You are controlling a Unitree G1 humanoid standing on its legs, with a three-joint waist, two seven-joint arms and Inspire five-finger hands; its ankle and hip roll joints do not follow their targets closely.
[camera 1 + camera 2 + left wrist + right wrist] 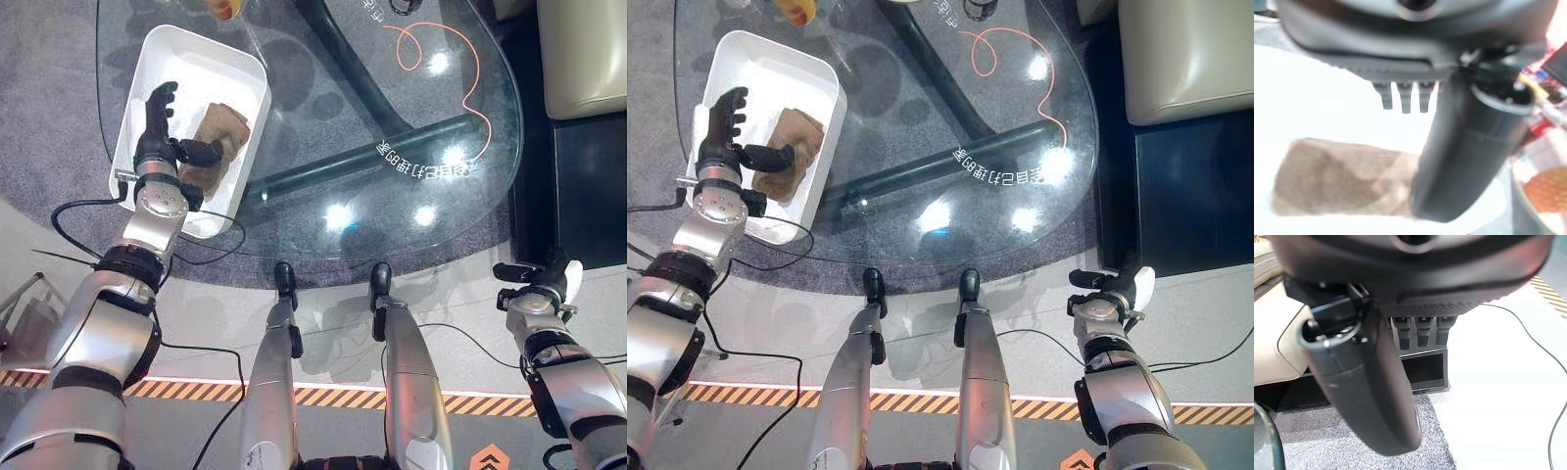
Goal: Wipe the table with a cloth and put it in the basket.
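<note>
Dark and spread, my left robot hand [162,137] hovers over the white basket [157,59] with fingers straight and thumb stretched across the brown cloth [217,137], gripping nothing; the cloth lies folded inside the basket, so I judge the drop made. My right robot hand [544,281] hangs loose and empty beyond the near edge of the glass bench [323,127], over the floor, presumably idle because this job needs one arm. An orange item [223,8] is cut off at the far edge, unidentifiable.
</note>
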